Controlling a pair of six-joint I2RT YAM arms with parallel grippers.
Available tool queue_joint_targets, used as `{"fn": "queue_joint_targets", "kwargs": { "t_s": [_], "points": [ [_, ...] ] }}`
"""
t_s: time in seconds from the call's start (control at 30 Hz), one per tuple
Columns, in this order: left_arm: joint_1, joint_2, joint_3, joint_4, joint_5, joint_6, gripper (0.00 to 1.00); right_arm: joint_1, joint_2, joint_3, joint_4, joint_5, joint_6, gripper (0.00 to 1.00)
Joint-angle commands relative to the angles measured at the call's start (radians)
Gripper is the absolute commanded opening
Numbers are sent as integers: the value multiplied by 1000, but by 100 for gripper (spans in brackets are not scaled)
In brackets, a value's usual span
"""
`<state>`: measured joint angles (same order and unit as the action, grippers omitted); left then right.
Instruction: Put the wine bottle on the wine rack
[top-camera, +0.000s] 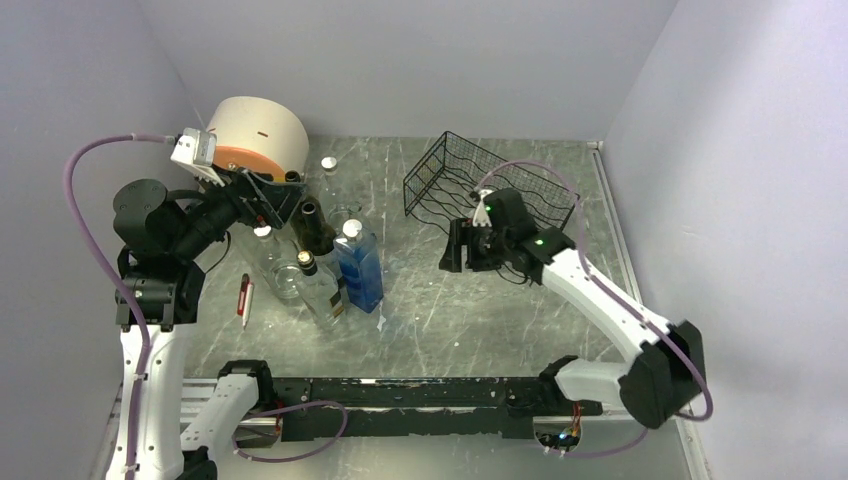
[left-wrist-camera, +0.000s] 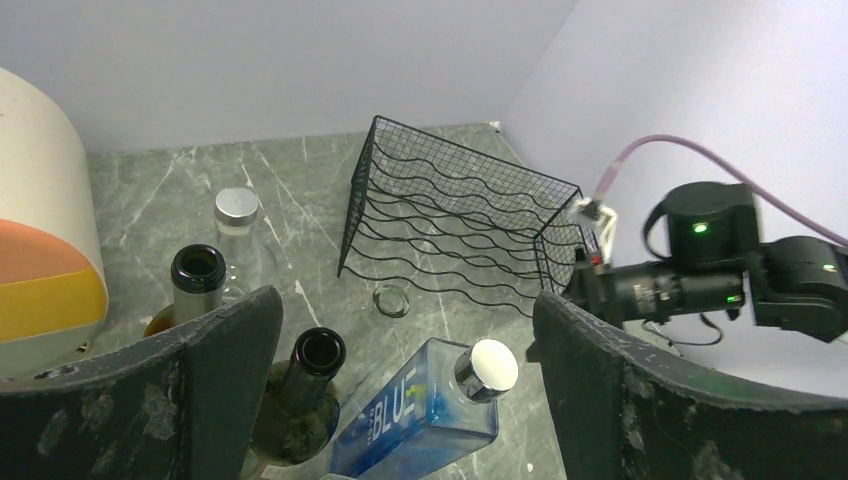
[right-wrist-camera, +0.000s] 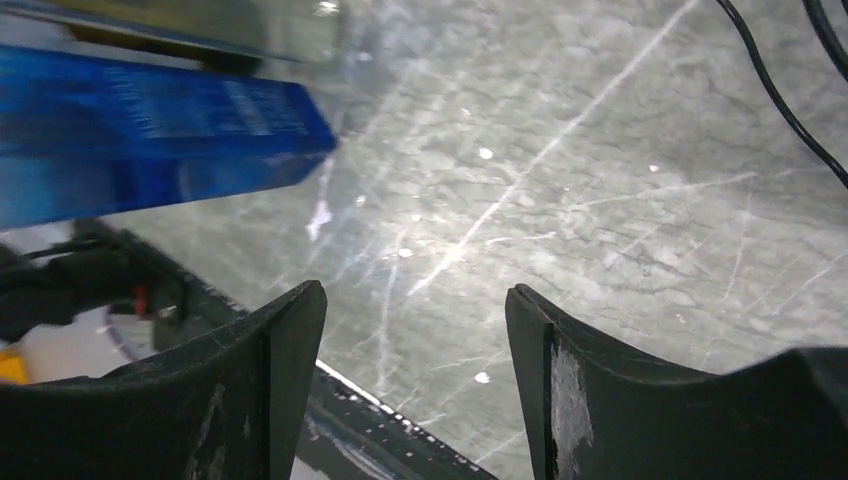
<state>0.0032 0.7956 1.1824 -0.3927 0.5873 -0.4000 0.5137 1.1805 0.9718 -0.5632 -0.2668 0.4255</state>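
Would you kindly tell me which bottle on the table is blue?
The flat-sided blue glass bottle with a silver cap; the other bottles are clear or dark.

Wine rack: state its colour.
The wine rack is black, clearest in the left wrist view.

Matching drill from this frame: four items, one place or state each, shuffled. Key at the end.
1 wine rack
2 blue bottle
3 red pen
4 right tool

a open above bare tabletop
b lying beside the left arm
c far right, no bottle in it
d silver cap, next to the dark wine bottle

Pairs: 1-c, 2-d, 3-b, 4-a
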Motion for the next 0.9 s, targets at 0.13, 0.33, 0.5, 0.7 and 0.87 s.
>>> {"fn": "queue_joint_targets", "kwargs": {
  "t_s": [0.13, 0.33, 0.5, 0.7, 0.87],
  "points": [
    [11, 3, 4, 22, 20, 22, 100, 42, 206, 25, -4, 412, 51, 71],
    [11, 6, 2, 25, 18, 23, 100, 36, 344, 137, -21, 618, 48, 77],
    [11, 11, 7, 12, 7, 60, 100, 5, 420, 196, -10, 670, 21, 82],
    [11, 16, 2, 15, 5, 61, 100, -74, 480, 256, 23, 666, -6, 86],
    [12, 25, 0, 22, 5, 63, 100, -101, 535, 310, 51, 637, -37, 89]
  ]
}}
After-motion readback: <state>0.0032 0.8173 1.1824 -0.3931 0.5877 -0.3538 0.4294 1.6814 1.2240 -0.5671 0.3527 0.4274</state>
